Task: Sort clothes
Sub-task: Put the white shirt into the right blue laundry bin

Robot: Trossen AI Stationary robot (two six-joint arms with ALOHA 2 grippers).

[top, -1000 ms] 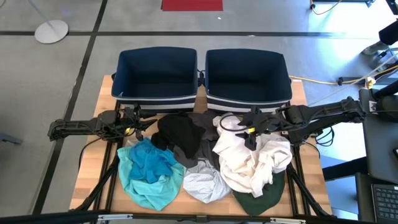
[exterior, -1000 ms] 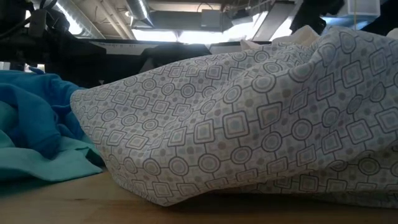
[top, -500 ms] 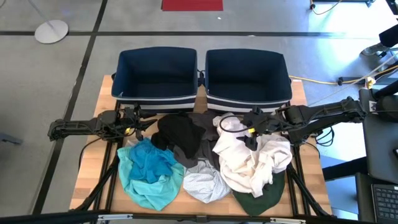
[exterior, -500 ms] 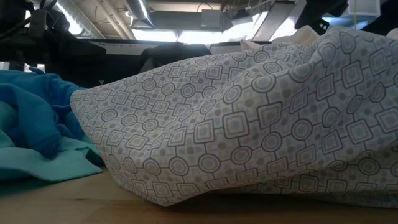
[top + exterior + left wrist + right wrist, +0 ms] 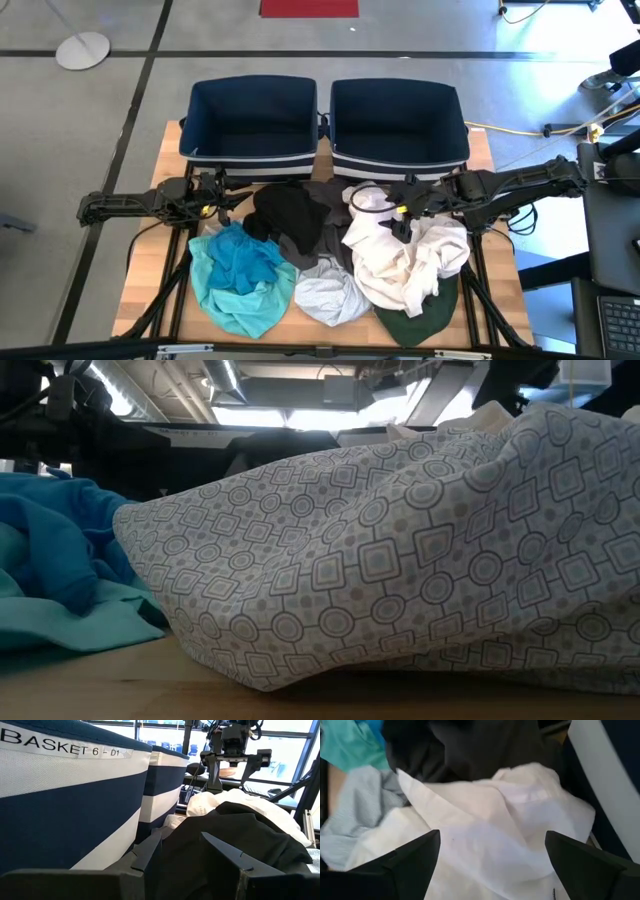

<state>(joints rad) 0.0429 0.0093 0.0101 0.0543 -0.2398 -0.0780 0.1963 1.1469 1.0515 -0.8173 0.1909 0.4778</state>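
The clothes lie in a heap on the wooden table: a turquoise garment point(image 5: 240, 275), a black one point(image 5: 290, 215), a dark grey one point(image 5: 325, 198), a pale patterned grey-white one point(image 5: 325, 290), a white one point(image 5: 410, 260) and a dark green one point(image 5: 415, 322) under the white one's near edge. My left gripper point(image 5: 228, 205) is open, level, at the black garment's point(image 5: 235, 830) left side. My right gripper point(image 5: 400, 220) is open just over the white garment point(image 5: 490, 820), fingers pointing down. I see no contact.
Two navy bins with white stripes point(image 5: 250, 158) point(image 5: 400, 158) stand side by side at the table's far edge, both empty. The left bin's wall point(image 5: 60, 810) is close beside my left gripper. Bare wood shows at the table's left and right margins.
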